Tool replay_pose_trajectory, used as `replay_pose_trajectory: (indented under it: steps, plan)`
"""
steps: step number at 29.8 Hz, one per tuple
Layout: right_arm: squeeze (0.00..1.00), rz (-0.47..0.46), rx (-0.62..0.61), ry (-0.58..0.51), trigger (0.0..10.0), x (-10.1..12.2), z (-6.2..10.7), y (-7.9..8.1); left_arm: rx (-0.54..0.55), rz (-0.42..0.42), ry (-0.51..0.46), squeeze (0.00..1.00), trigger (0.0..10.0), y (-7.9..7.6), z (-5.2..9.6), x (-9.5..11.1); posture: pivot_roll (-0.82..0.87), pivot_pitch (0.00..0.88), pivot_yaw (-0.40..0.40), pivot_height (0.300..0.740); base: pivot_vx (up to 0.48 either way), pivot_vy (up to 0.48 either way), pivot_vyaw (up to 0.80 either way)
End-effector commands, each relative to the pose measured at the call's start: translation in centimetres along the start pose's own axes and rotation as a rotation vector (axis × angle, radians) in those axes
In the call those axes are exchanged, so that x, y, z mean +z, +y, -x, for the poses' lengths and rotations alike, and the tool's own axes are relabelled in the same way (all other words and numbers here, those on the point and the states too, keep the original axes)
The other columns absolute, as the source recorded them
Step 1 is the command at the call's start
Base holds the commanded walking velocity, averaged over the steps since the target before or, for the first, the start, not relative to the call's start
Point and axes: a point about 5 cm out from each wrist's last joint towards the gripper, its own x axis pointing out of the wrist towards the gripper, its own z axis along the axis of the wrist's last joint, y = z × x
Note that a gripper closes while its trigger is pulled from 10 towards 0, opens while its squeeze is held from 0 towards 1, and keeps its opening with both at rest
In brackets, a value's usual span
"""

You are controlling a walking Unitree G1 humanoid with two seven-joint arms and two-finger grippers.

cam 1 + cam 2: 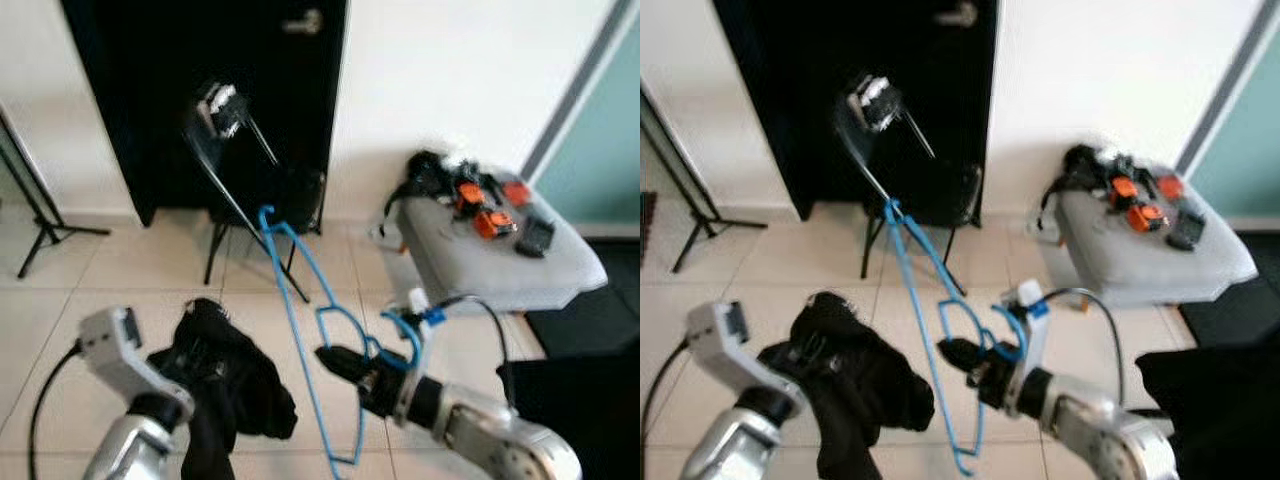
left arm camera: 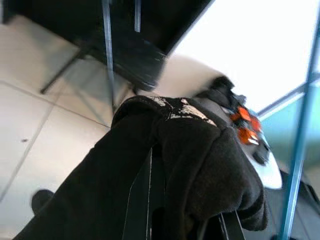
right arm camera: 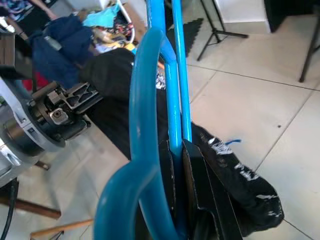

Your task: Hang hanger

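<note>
The right gripper point(image 1: 335, 360) pinches the blue hanger point(image 1: 300, 310), the left gripper point(image 2: 155, 200) clamps a black garment point(image 1: 225, 385) (mid-carry, I judge); next, a rail to hook it on.

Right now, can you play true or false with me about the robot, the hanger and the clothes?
1. The right hand holds a blue hanger. True.
2. The hanger is red. False: it is blue.
3. The left hand holds a black piece of clothing. True.
4. The black clothing is already on the hanger. False: it hangs from the left hand, beside the hanger.
5. A grey padded stool by the wall has orange and black things on it. True.
6. The floor is covered in green carpet. False: it is pale tile.
</note>
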Motion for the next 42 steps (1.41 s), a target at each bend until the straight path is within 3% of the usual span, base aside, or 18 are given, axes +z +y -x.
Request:
replay_pose_trajectory:
  steps: [1,19,29,30,35,37,42]
  plan:
    - [0.0,-0.01,-0.01,0.019,10.0,-0.3,0.2,-0.2,-0.032,0.013,0.001,0.0,10.0,-0.5,-0.1,0.0,0.02,0.067,-0.079,0.736,0.0,0.0,0.77]
    - [0.0,-0.019,-0.008,0.003,10.0,0.0,0.1,-0.2,-0.044,0.03,0.007,0.0,10.0,-0.5,-0.3,0.1,0.03,0.082,-0.076,0.736,0.0,0.0,0.77]
    - [0.0,0.01,-0.026,0.056,10.0,-1.3,0.2,-0.7,-0.035,0.034,0.029,0.0,10.0,0.0,-0.1,-1.0,0.0,0.0,-0.079,0.736,0.0,0.0,0.77]
    - [0.0,0.013,-0.028,0.067,10.0,-1.4,0.1,-0.9,-0.038,0.031,0.036,0.0,10.0,-0.1,-0.3,-1.2,0.04,0.0,-0.116,0.736,0.0,0.0,0.77]
    - [0.0,-0.024,-0.021,0.031,10.0,-1.6,-0.3,-0.3,-0.042,0.016,0.043,0.0,10.0,0.3,0.1,-1.0,0.04,0.0,-0.086,0.736,0.0,0.0,0.77]
    - [0.0,-0.018,-0.014,0.021,10.0,-2.1,-0.7,0.0,0.002,0.005,0.053,0.0,10.0,1.6,0.0,-1.1,0.0,0.0,-0.068,0.736,0.0,0.0,0.77]
    - [0.0,-0.038,-0.028,0.007,10.0,-1.9,-0.3,-0.4,-0.014,0.004,0.042,0.0,10.0,1.1,-0.2,-1.0,0.05,0.0,-0.081,0.736,0.0,0.0,0.77]
